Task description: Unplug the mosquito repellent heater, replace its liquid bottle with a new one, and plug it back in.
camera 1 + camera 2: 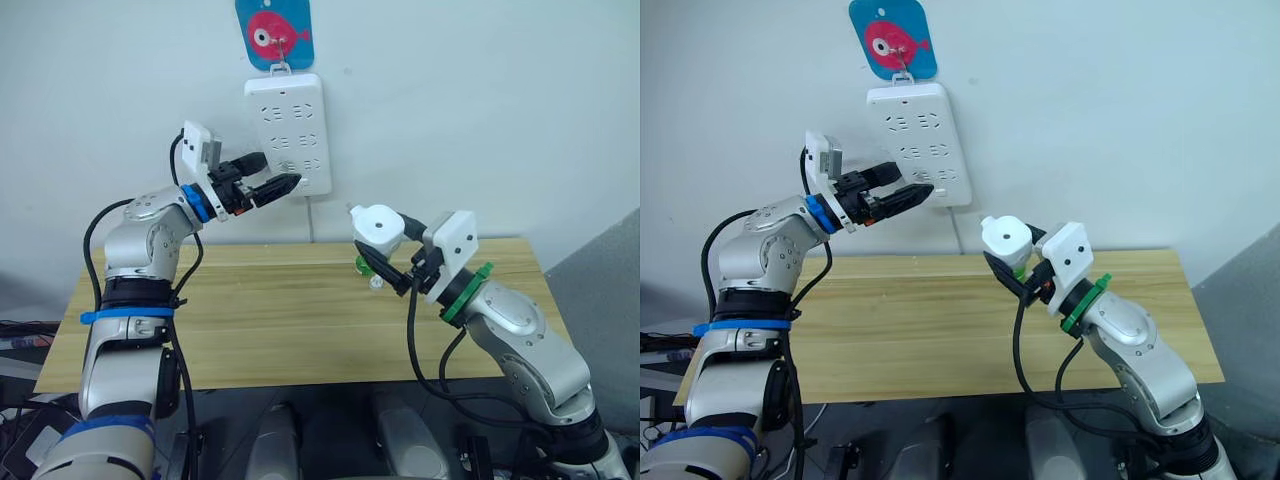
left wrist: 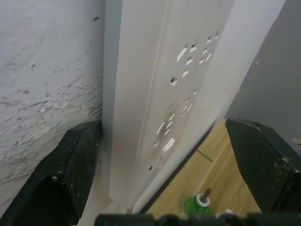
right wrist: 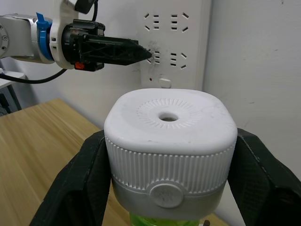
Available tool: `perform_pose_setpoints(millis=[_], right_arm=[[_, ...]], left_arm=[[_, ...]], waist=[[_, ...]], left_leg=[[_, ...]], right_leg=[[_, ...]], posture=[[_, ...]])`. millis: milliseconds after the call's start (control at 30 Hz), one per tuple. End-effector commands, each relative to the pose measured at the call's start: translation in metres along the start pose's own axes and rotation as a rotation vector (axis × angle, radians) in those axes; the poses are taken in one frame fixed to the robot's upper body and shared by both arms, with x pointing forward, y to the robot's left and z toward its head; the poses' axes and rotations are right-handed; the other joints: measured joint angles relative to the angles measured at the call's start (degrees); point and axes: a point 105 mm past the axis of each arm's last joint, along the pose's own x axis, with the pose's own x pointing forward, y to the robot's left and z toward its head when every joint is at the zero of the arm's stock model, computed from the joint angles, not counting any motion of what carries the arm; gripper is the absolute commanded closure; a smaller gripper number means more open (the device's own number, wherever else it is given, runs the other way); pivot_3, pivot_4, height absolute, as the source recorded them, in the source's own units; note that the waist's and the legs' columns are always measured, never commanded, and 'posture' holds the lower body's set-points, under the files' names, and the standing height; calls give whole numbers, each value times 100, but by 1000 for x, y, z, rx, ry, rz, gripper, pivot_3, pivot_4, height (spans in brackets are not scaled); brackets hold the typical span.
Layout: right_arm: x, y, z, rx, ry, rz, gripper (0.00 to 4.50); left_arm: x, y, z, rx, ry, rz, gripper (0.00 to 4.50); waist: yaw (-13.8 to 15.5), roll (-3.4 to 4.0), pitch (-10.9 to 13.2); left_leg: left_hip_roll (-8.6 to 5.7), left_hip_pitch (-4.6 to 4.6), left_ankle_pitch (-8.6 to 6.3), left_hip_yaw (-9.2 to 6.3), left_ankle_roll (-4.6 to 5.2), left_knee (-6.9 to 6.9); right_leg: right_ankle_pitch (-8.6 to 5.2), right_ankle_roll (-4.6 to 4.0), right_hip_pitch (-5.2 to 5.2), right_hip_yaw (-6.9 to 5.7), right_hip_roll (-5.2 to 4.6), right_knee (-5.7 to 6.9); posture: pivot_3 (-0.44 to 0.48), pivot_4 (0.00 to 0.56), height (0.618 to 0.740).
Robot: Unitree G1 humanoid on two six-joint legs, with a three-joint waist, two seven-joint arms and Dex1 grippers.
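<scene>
White and ribbed, the mosquito repellent heater [image 3: 169, 141] sits clamped in my right hand [image 1: 385, 262] above the wooden worktop [image 1: 290, 320], while farther off my left hand [image 1: 272, 180] spreads open around the wall-hung power strip [image 1: 290, 130].

The table [image 1: 250, 320] occupies the lower centre of the head views, from the left edge nearly to the right edge. Its top is light wood, laid in long planks with a darker seam running along its length. The rear edge stands against the white wall.

In the left wrist view, a small green bottle [image 2: 194, 207] stands upright on the wood at the lower centre. It has a white collar and a thin brown wick. A second white-topped item [image 2: 225, 213] sits just beside it, cut off by the frame edge.
</scene>
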Motion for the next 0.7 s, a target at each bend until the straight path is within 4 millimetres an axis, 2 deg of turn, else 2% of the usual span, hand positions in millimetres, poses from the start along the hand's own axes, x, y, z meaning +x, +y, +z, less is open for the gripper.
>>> perform_pose_setpoints(millis=[33, 100, 200, 433, 467, 700], right_arm=[[0, 6, 22, -10, -81, 22, 1475], [2, 8, 24, 8, -88, 30, 1475], [8, 10, 27, 34, -93, 34, 1475], [30, 6, 33, 61, -96, -21, 1475], [35, 5, 34, 59, -100, -34, 1475], [58, -6, 37, 31, -93, -105, 1475]], left_arm=[[4, -4, 16, 54, -33, -35, 0], [6, -3, 16, 64, -33, -35, 0], [11, -2, 16, 61, -41, -30, 535], [16, -2, 11, 50, -42, -30, 2732], [16, -2, 10, 49, -42, -30, 2901], [14, -1, 9, 61, -37, -22, 3133]], waist=[[-2, 0, 0], [-2, 0, 0], [1, 0, 0], [-10, 0, 0], [-6, 0, 0], [-7, 0, 0]], left_leg=[[0, 0, 0, -1, 0, 0], [0, 0, 0, -2, 0, 1], [0, 0, 0, -2, 0, 2], [-1, 0, 0, -8, 0, 2], [-2, 0, 1, -10, -1, 4], [-6, 8, 6, -20, -4, 22]], right_leg=[[0, 0, 0, -1, 0, 0], [0, 0, 0, -1, 0, 2], [0, 0, 0, -2, 0, 3], [1, -1, 0, -8, 0, 10], [1, -1, 0, -8, -1, 15], [1, -2, 0, -14, -1, 60]], posture=[[-229, 199, 736], [-229, 198, 736], [-229, 198, 736], [-232, 200, 736], [-230, 200, 736], [-224, 199, 736]])
